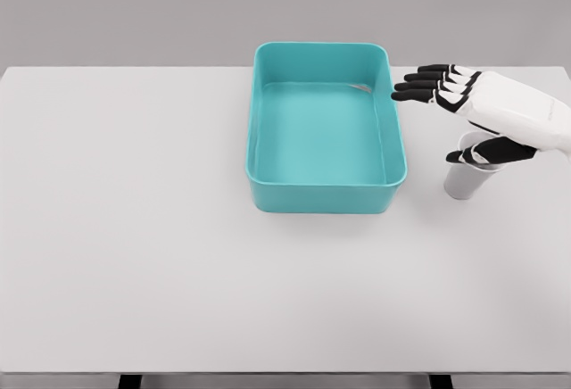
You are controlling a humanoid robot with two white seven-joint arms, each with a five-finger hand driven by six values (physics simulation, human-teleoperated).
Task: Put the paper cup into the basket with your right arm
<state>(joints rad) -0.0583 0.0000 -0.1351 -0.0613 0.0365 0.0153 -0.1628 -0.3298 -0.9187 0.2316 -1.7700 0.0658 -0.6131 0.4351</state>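
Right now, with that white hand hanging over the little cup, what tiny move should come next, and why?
Probably lower the right hand a little and close its fingers around the paper cup. The cup stands upright on the table beside the teal basket, not in it, and the fingers are stretched out above it, gripping nothing.

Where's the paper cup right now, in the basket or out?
Out. The paper cup stands upright on the table, right of the teal basket, under the right hand.

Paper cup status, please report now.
Right hand open above paper cup, not gripping. Cup upright on table, right of basket. Path clear. Left arm unseen.
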